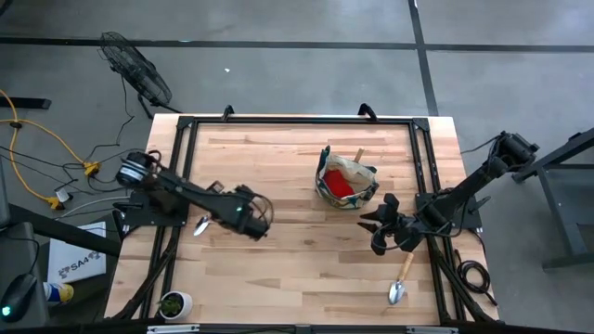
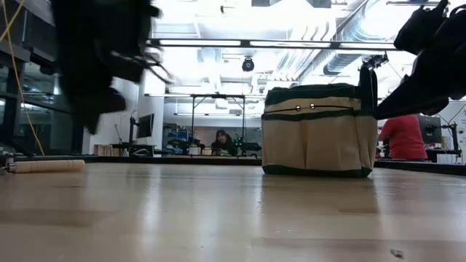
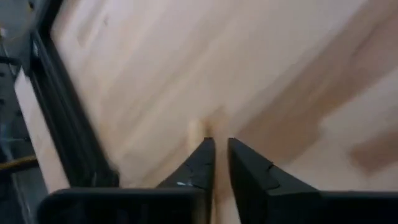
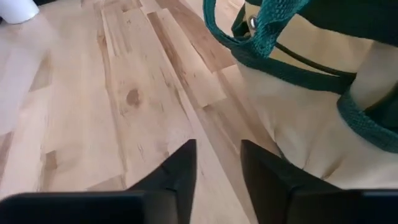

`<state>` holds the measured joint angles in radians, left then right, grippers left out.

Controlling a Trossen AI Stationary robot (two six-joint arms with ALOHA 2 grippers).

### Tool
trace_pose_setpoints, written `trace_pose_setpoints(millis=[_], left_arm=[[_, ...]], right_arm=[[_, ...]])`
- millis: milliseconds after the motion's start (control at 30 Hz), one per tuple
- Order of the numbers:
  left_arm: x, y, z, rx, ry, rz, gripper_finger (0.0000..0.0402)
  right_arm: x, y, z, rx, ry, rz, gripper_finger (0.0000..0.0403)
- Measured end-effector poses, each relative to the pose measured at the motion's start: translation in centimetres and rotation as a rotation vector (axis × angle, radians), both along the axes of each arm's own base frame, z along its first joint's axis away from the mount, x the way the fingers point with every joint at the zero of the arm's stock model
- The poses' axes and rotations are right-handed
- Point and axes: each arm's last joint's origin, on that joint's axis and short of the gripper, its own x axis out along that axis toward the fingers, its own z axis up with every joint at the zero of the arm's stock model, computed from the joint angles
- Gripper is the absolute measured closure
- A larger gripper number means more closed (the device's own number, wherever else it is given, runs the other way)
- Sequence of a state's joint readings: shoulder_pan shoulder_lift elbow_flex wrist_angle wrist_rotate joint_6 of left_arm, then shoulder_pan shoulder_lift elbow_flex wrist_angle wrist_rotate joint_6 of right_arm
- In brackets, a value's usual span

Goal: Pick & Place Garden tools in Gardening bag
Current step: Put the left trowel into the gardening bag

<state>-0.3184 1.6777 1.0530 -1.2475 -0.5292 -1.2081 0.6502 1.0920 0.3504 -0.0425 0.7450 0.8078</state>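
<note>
With the bag (image 1: 348, 182) at 12 o'clock, the empty, parted right gripper (image 1: 383, 228) could snag its green handle (image 4: 249, 46); left gripper (image 1: 263, 215) nearly closed, empty

overhead; table-level; two wrist close-ups

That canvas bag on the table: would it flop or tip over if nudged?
The bag looks like soft cloth, so its walls would probably give. It stands upright on a wide flat base, so it likely slides rather than tips. Its loop handles look floppy.
</note>
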Motion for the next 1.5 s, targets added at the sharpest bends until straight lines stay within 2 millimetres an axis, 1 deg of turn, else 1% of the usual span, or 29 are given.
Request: trace_pose_setpoints(millis=[100, 167, 233, 300, 367, 467, 600, 900, 1067, 1167, 1367, 1500], left_arm=[[-1.6, -0.4, -0.6, -0.04, -0.047, 0.042, 0.0321], [-3.1, -0.3, -0.8, -0.049, -0.026, 0.08, 0.0287], [-3.9, -0.2, -1.1, -0.093, -0.055, 0.117, 0.0255], [-4.8, 0.1, -1.4, -0.128, -0.025, 0.147, 0.0229], [-5.1, 0.1, -1.7, -0.164, -0.052, 0.153, 0.0211], [-5.9, 0.4, -2.3, -0.176, -0.03, 0.161, 0.02], [-6.8, 0.6, -3.0, -0.189, -0.026, 0.185, 0.0199], [-7.9, 0.9, -5.0, -0.264, -0.04, 0.199, 0.0199], [-8.0, 0.8, -5.2, -0.286, -0.034, 0.209, 0.0204], [-7.9, 0.8, -5.1, -0.299, -0.044, 0.207, 0.0228], [-7.7, 0.7, -5.1, -0.321, -0.058, 0.205, 0.0301], [-7.6, 0.6, -5.2, -0.33, -0.064, 0.188, 0.0337]], right_arm=[[0.0, 0.0, -0.1, 0.008, 0.007, 0.01, 0.0259], [0.1, 0.1, -0.1, 0.012, 0.005, 0.01, 0.0244], [0.1, 0.1, -0.1, 0.009, 0.008, 0.011, 0.0233], [0.2, 0.1, -0.1, 0.013, 0.002, 0.012, 0.0227], [0.2, 0.1, -0.2, 0.008, 0.005, 0.015, 0.0224], [0.4, 0.1, -0.2, 0.009, 0.0, 0.01, 0.0225], [0.5, 0.0, -0.2, 0.003, 0.003, 0.007, 0.0226], [0.5, 0.0, -0.2, -0.001, 0.004, 0.009, 0.0225], [0.5, 0.0, -0.2, -0.001, 0.005, 0.009, 0.0226], [0.5, 0.0, -0.3, -0.001, 0.005, 0.009, 0.0227], [0.5, 0.0, -0.2, 0.001, 0.004, 0.008, 0.0228], [0.5, 0.0, -0.2, 0.002, 0.004, 0.007, 0.0228]])
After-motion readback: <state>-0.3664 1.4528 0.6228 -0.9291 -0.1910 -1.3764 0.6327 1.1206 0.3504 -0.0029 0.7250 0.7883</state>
